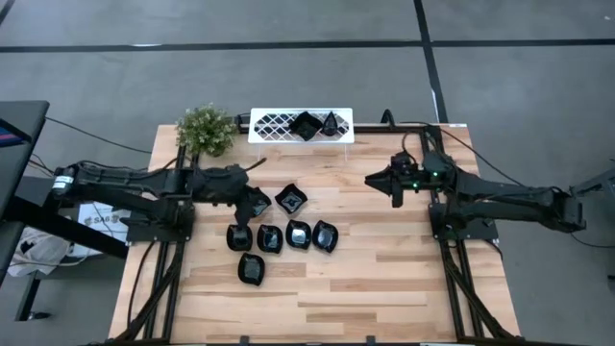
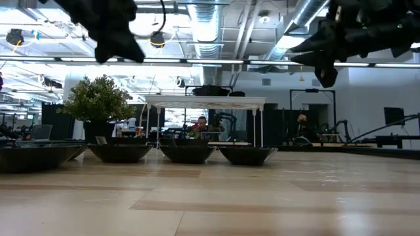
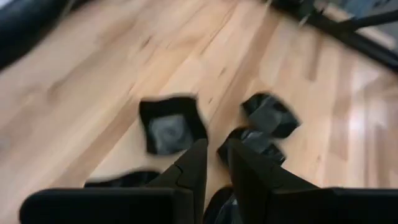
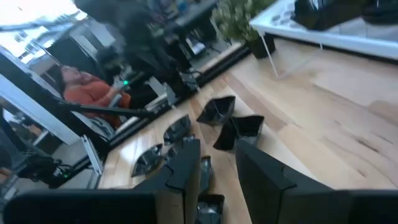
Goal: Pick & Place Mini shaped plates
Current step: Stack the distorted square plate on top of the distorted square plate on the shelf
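A pale wood-plank worktop (image 1: 384,279) stands on a grey floor, with an open workshop of ceiling ducts and strip lights beyond it and a person in an orange top (image 4: 93,88) seated in the background. At the far edge, a white lattice rack (image 1: 274,125) carries two black plates (image 1: 306,126) beside a small green plant (image 1: 206,129). Seven more plates (image 1: 284,235) lie loose at mid-worktop. The left gripper (image 1: 258,205) hangs just over that cluster, fingers (image 3: 193,165) slightly parted and holding nothing. The right gripper (image 1: 373,179) hovers well apart, open and empty.
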You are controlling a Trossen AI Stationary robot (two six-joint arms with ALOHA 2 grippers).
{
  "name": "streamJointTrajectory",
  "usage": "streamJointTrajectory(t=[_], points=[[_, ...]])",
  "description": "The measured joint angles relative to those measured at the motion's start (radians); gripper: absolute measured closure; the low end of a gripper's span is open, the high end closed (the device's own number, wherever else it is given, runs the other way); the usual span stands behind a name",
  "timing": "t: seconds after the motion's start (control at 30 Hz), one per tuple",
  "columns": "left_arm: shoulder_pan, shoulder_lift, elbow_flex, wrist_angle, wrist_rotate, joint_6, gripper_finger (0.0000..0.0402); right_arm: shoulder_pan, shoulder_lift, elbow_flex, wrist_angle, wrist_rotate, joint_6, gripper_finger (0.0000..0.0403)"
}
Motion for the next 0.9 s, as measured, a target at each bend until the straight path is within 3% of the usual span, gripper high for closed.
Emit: streamJointTrajectory(t=[0.3, 0.7, 0.9], points=[[0.161, 0.074, 0.001, -0.117, 0.152, -0.016, 0.0334, 0.000, -0.113, -0.093, 0.025, 0.049, 0.026, 0.0305], [0.277, 0.265, 0.001, -0.170, 0.178, -0.008, 0.0334, 0.000, -0.160, -0.133, 0.032, 0.052, 0.055, 0.0305], [0.309, 0.298, 0.001, -0.169, 0.179, -0.045, 0.0334, 0.000, -0.159, -0.133, 0.032, 0.053, 0.055, 0.0305]])
